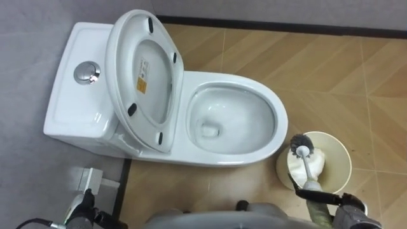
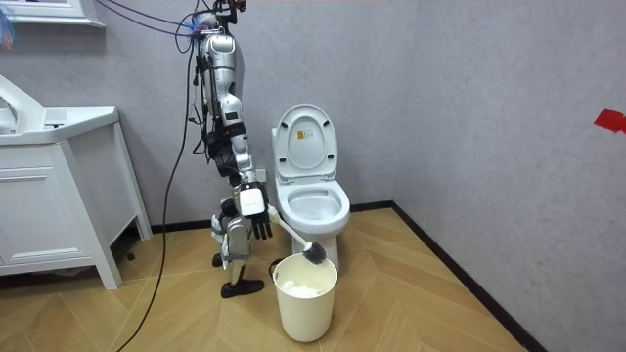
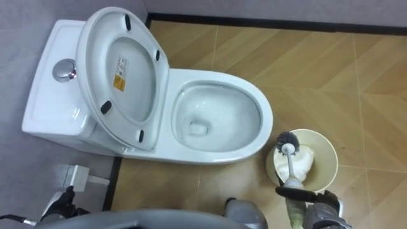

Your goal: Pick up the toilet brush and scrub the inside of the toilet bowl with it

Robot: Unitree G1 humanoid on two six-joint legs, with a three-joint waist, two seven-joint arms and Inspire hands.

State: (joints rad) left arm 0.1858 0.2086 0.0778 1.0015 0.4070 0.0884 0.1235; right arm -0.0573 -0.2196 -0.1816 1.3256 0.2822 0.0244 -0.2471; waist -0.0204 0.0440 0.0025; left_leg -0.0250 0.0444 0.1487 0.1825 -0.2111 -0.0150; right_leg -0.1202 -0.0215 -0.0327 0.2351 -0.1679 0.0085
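Room: grey-walled bathroom with a herringbone wood-look floor (image 1: pixel 305 57). The robot stands at the toilet's side with the tank on its left. A white vanity cabinet (image 2: pixel 59 196) sits well apart at the room view's left.
Toilet brush (image 1: pixel 306 166): near right and tilted, with its black bristle head raised at the far end. The head hangs over the bin's mouth, not in the bowl.
Right hand (image 1: pixel 346 208): at the near right edge, curled round the brush's grey grip.
Waste bin (image 1: pixel 343 149): cream and round, on the floor just right of the bowl's front. White paper (image 1: pixel 321 164) lies inside it, under the brush head.
Toilet bowl (image 1: pixel 278 124): white and uncovered, left of the bin.
Seat and lid (image 1: pixel 122 70): both raised, leaning back over the tank (image 1: pixel 70 108), which carries a chrome flush button (image 1: pixel 87 72).
Left hand (image 1: pixel 81 213): low at the near left, by the tank's foot and idle. I cannot tell whether it grips anything.
Step in hand: as I judge it, putting the brush into the bin.
Next move: lower the head into the bin. Keep the handle clear of the bin's rim.
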